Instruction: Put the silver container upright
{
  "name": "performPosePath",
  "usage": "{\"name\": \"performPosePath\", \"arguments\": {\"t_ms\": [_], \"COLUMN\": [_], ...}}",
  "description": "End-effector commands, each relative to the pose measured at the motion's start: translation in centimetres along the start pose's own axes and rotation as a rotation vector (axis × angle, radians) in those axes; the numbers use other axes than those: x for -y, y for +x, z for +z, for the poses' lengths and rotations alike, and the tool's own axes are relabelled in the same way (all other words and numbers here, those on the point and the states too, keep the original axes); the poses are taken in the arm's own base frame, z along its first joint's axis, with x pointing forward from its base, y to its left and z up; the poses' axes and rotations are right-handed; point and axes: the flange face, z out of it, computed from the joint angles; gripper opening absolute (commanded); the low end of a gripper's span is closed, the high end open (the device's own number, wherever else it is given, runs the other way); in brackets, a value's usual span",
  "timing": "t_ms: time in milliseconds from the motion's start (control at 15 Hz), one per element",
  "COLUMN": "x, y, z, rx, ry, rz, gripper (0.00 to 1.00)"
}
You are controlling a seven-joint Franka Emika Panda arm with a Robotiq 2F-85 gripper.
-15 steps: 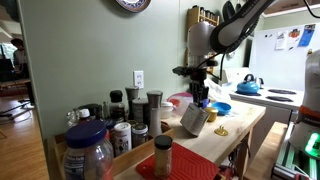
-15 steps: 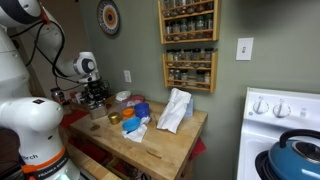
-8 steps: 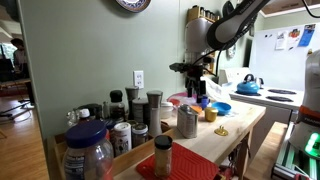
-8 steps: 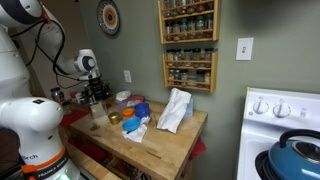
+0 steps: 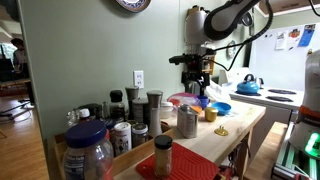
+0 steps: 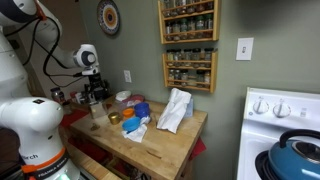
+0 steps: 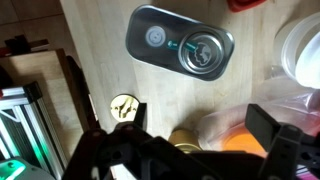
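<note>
The silver container [image 5: 187, 122] stands upright on the wooden table [image 5: 235, 128], shiny grey and about mug-sized. In an exterior view it is the small canister [image 6: 98, 110] by the table's near-left corner. My gripper [image 5: 197, 76] hangs well above it, open and empty, its fingers spread and clear of the container. In the wrist view the container [image 7: 180, 42] shows from above as a grey oblong shape on the wood, beyond my black fingertips [image 7: 270, 132]. The gripper [image 7: 197, 125] has only table clutter beneath its gap.
Dark-lidded spice jars [image 5: 125, 118] and a large clear jar with a blue lid [image 5: 88, 150] crowd the table's end. A blue bowl [image 5: 220, 107] and a small yellow jar [image 5: 210, 114] sit beside the container. A white cloth [image 6: 175, 110] lies mid-table. A blue kettle [image 5: 248, 84] sits on the stove.
The container went from tilted in my partly open gripper to standing upright on the table. My gripper opened, let it go and rose above it.
</note>
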Motion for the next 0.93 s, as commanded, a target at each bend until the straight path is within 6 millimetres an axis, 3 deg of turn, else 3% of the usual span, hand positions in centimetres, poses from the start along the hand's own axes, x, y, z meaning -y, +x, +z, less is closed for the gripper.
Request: {"name": "performPosePath", "arguments": {"t_ms": [0,533,733,800,867], "x": [-1.2,-3.1,-3.3,-2.8,-2.9], "y": [1.2,1.7,1.1,1.4,1.3], "z": [-3.0,-7.6,-8.2,-7.7,-7.9], "rx": [0.034,0.038,0.073,0.041,0.049], "ry": [-0.025,0.004,0.014,0.029,0.031], "rz": [-0.204,-0.673,-0.839,-0.751,-0.788], "gripper": [1.00,1.00,1.00,1.00,1.00]}}
